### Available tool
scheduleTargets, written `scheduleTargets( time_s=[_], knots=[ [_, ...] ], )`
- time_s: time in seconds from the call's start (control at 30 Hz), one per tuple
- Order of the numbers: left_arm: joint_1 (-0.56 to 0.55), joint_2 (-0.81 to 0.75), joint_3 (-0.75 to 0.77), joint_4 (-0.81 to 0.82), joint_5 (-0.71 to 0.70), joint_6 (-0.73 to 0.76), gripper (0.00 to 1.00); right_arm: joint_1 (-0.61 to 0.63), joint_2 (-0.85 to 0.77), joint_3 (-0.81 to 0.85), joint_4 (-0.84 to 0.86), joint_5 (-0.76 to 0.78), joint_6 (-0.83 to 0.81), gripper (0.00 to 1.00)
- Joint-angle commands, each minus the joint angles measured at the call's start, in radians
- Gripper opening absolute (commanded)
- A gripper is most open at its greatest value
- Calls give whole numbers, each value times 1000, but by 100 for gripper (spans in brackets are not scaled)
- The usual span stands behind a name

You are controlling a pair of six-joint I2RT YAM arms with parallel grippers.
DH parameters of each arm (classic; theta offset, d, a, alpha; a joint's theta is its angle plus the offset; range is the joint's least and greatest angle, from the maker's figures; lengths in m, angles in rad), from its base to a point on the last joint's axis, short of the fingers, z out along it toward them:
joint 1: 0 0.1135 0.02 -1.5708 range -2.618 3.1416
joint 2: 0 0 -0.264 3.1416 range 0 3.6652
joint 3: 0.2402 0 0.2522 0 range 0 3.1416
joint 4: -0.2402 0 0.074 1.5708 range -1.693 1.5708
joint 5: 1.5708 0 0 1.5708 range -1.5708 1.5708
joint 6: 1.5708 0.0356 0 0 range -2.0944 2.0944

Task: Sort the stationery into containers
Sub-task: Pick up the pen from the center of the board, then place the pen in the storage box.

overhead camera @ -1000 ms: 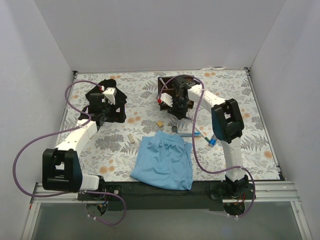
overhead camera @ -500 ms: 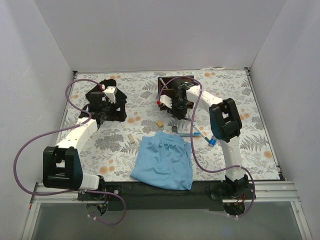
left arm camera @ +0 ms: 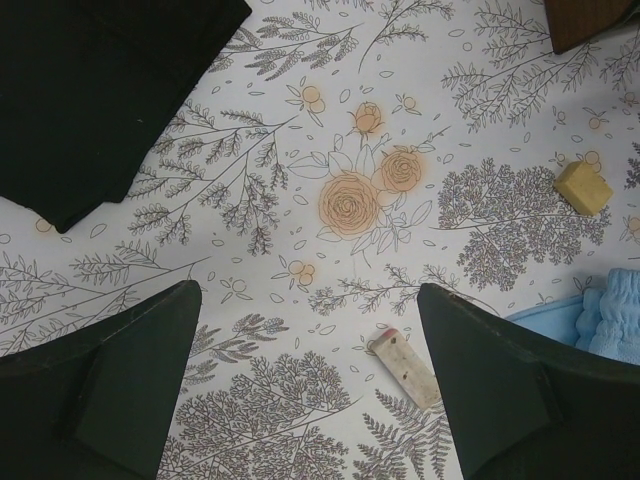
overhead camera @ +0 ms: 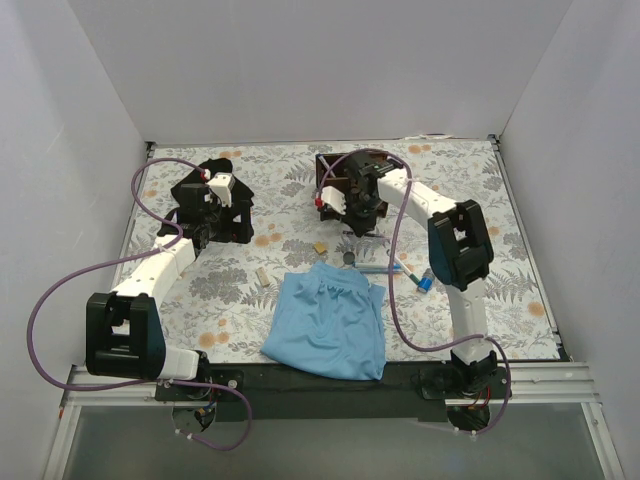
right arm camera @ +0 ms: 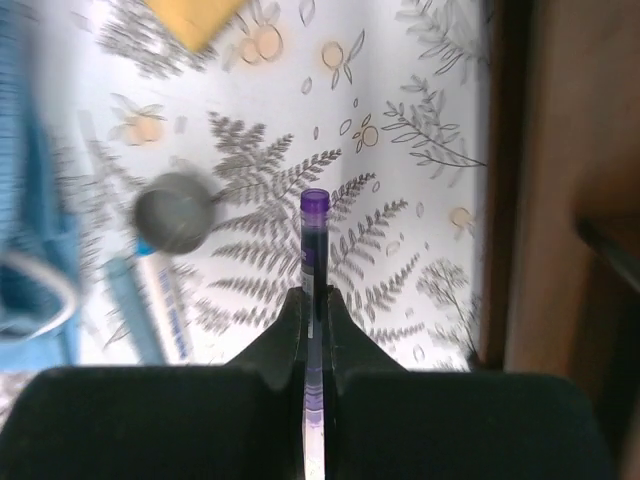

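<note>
My right gripper (right arm camera: 314, 298) is shut on a thin pen with a purple end (right arm camera: 314, 235) and holds it above the table, just in front of the dark brown wooden organizer (right arm camera: 560, 200). In the top view this gripper (overhead camera: 356, 208) is at the organizer's (overhead camera: 340, 172) front. Under it lie a small dark ring (right arm camera: 173, 212), a blue pen (right arm camera: 150, 300) and a tan block (right arm camera: 195, 15). My left gripper (left arm camera: 308, 290) is open and empty above a pale eraser with a red end (left arm camera: 405, 367). The tan block (left arm camera: 583, 186) lies to its right. A blue-capped white cylinder (overhead camera: 422, 283) lies at the right.
A black cloth (overhead camera: 215, 195) lies at the back left, under my left gripper (overhead camera: 213, 215). A light blue cloth (overhead camera: 330, 320) lies at the near middle and its edge shows in the left wrist view (left arm camera: 610, 320). White walls enclose the floral table.
The right arm has shifted a little to the right and back, keeping the pen at the organizer's front. The left arm has not moved.
</note>
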Motion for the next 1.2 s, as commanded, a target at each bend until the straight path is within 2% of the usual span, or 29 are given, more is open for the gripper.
scheduleTargets(
  time_s=[0.0, 0.13, 0.23, 0.27, 0.3, 0.37, 0.4, 0.5, 0.63, 0.87, 1.17],
  knots=[
    [3, -20, 21, 11, 24, 3, 91, 5, -192, 126, -89, -133, 10, 1],
    [3, -8, 38, 7, 38, -1, 91, -15, -227, 252, -57, -302, 112, 1],
    [3, 18, 67, -9, 43, 6, 90, -52, -223, 333, 114, -439, 339, 1],
    [3, 26, 90, -21, 44, 8, 90, -72, -226, 338, 174, -482, 470, 1],
    [3, 43, 99, -25, 43, 9, 90, -81, -236, 317, 326, -494, 531, 1],
    [3, 58, 118, -36, 43, 9, 90, -98, -252, 268, 482, -508, 632, 1],
    [3, 77, 130, -38, 43, 9, 90, -104, -266, 207, 626, -507, 713, 1],
    [3, 103, 145, -44, 50, 5, 89, -117, -283, 99, 914, -493, 816, 1],
    [5, 153, 180, -61, 52, 20, 89, -127, -231, 26, 1108, -491, 895, 1],
    [3, 206, 228, -130, 23, 121, 89, -135, -73, 101, 1262, -497, 969, 1],
    [3, 226, 262, -161, 12, 123, 89, -155, -3, 114, 1297, -513, 956, 1]
  ],
)
